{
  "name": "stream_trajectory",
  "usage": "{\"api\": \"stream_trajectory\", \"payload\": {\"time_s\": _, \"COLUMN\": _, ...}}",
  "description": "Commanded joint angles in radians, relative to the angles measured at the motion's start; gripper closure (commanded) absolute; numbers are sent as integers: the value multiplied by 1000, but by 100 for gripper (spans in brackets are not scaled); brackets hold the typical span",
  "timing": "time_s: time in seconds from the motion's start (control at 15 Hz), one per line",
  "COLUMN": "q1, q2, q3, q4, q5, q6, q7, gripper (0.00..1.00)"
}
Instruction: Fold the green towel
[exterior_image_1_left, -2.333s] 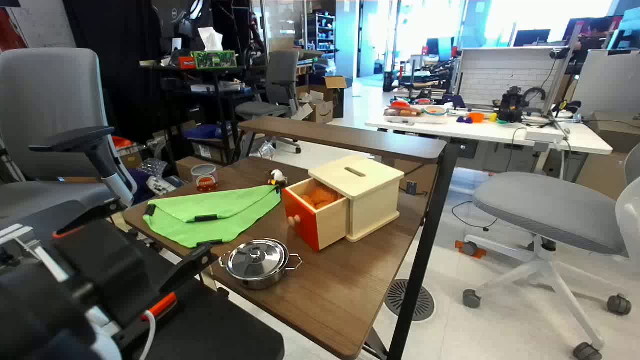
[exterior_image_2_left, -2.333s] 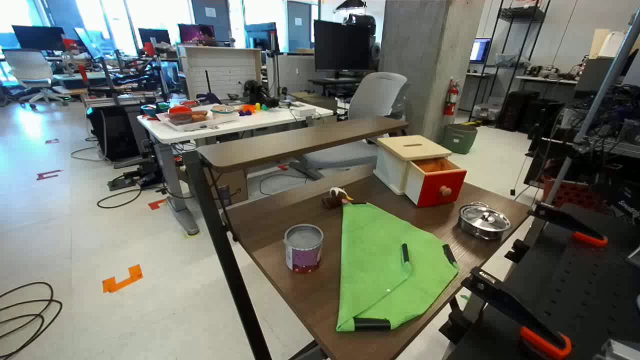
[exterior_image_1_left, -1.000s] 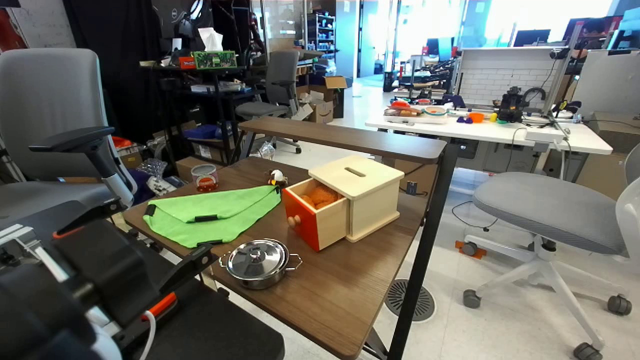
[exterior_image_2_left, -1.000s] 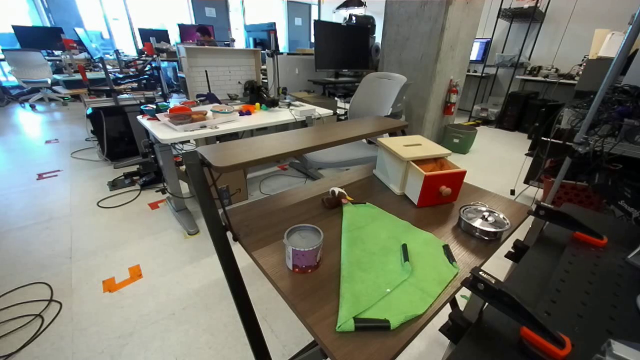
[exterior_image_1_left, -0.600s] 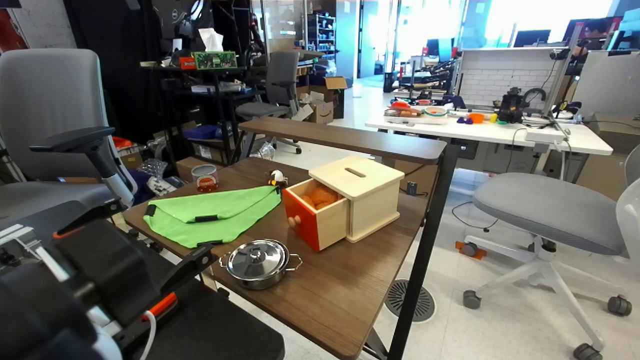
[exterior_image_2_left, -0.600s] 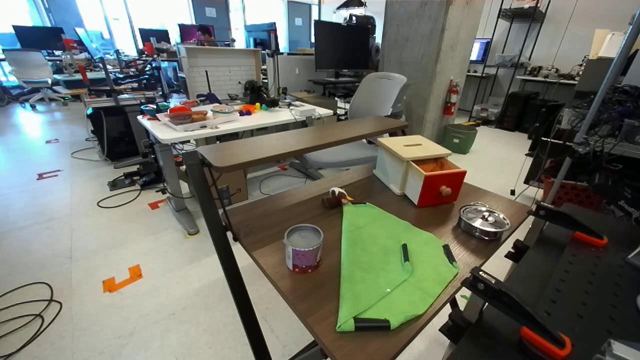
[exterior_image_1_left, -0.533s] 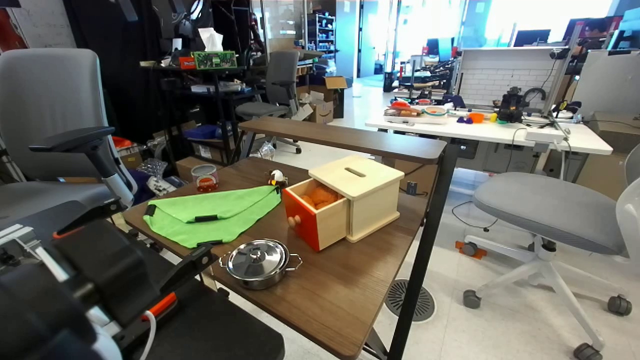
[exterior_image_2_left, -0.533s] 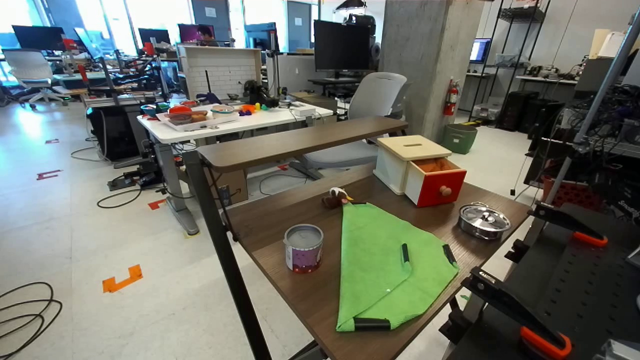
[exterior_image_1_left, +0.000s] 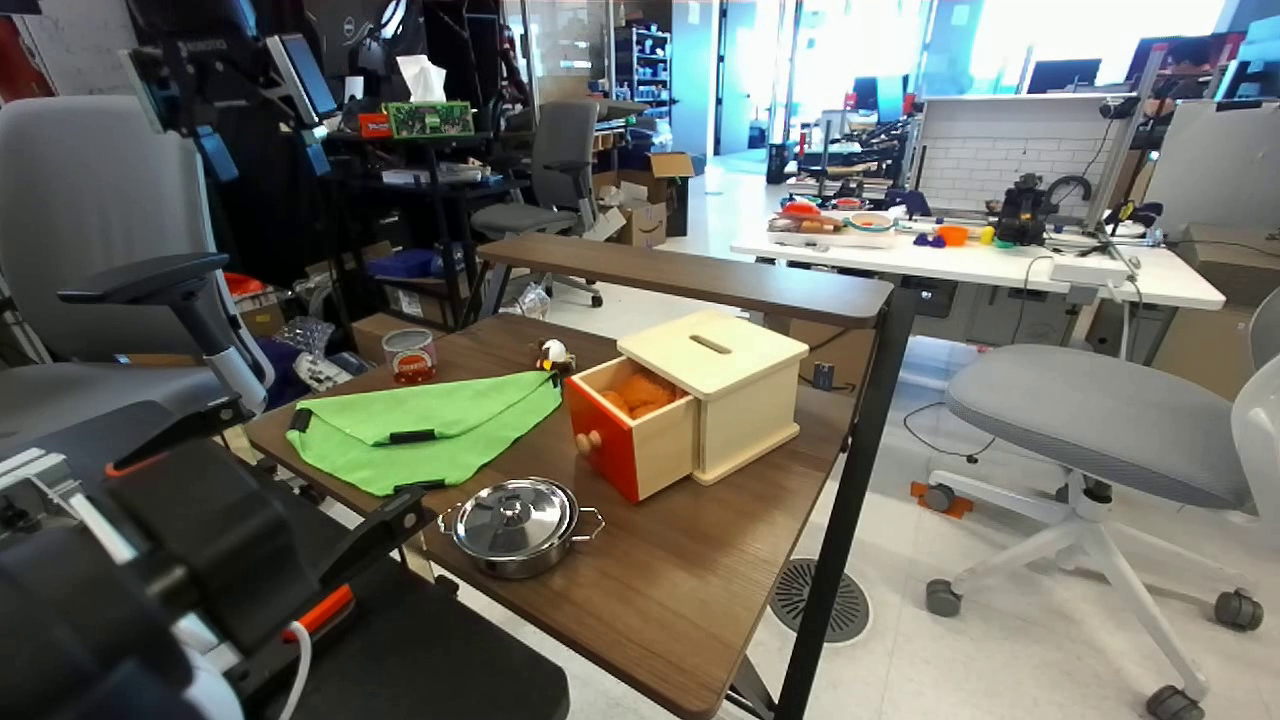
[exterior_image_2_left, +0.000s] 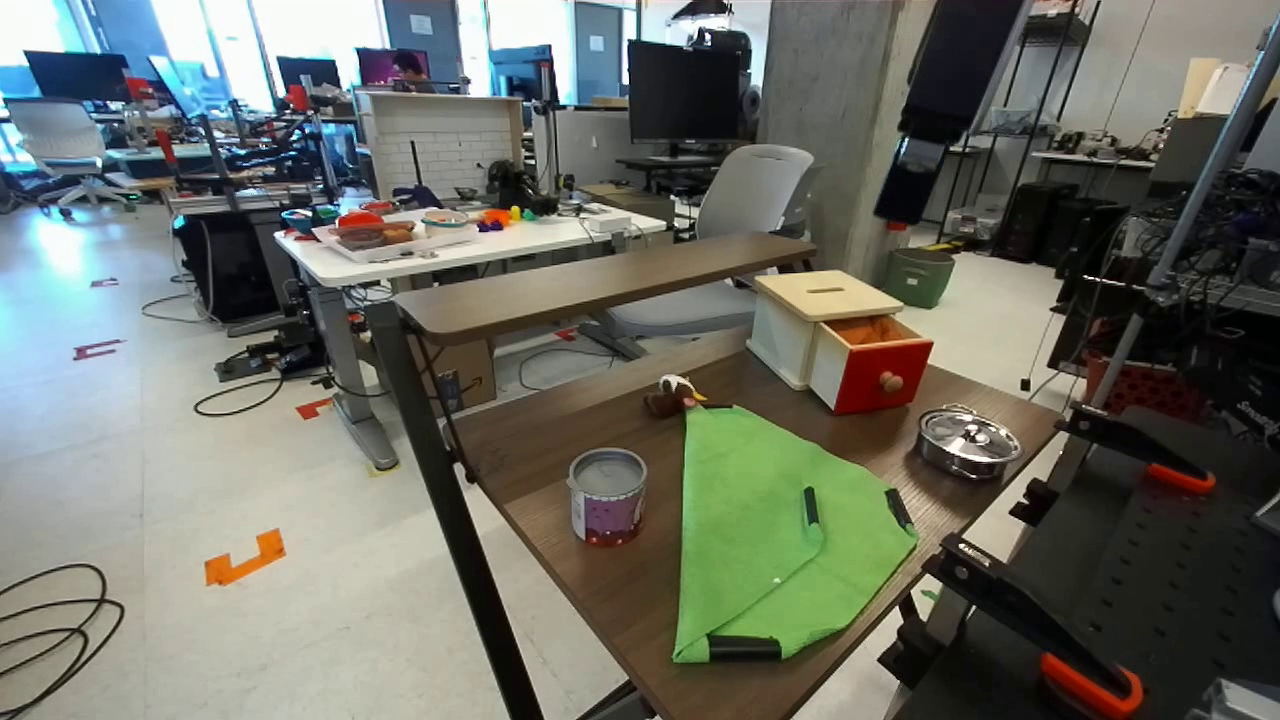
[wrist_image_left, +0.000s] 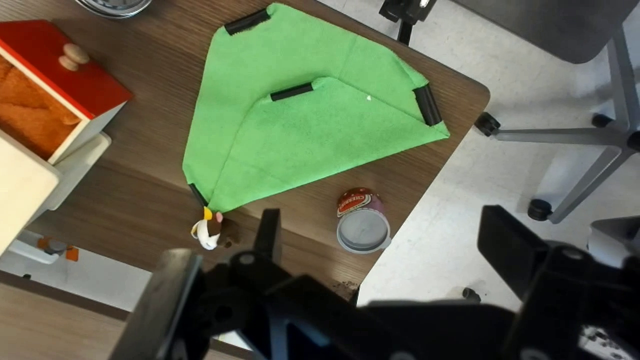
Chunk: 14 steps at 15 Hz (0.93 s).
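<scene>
The green towel lies on the brown table with one part folded back over itself. Black tape marks its corners in both exterior views, and the towel also shows in an exterior view. In the wrist view the towel lies beyond the fingertips, with the folded corner near its middle. My gripper is wide open with nothing between its fingers. In an exterior view the gripper hangs well above the table, over the towel's far left side. It shows edge-on in an exterior view.
A can stands beside the towel's straight edge. A small bird toy touches one towel corner. A wooden box with an open red drawer and a lidded steel pot stand nearby. A raised shelf runs along the table.
My gripper has come down into both exterior views from above, fingers apart. The towel, can, box and pot have not moved.
</scene>
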Motion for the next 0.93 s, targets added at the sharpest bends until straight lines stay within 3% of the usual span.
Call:
{"api": "stream_trajectory", "payload": {"time_s": 0.0, "q1": -3, "q2": 7, "q3": 6, "q4": -3, "q5": 1, "q6": 7, "q7": 0, "gripper": 0}}
{"api": "stream_trajectory", "payload": {"time_s": 0.4, "q1": -3, "q2": 9, "q3": 6, "q4": -2, "q5": 1, "q6": 8, "q7": 0, "gripper": 0}}
{"api": "stream_trajectory", "payload": {"time_s": 0.87, "q1": 3, "q2": 113, "q3": 8, "q4": -8, "q5": 26, "q6": 93, "q7": -10, "gripper": 0}}
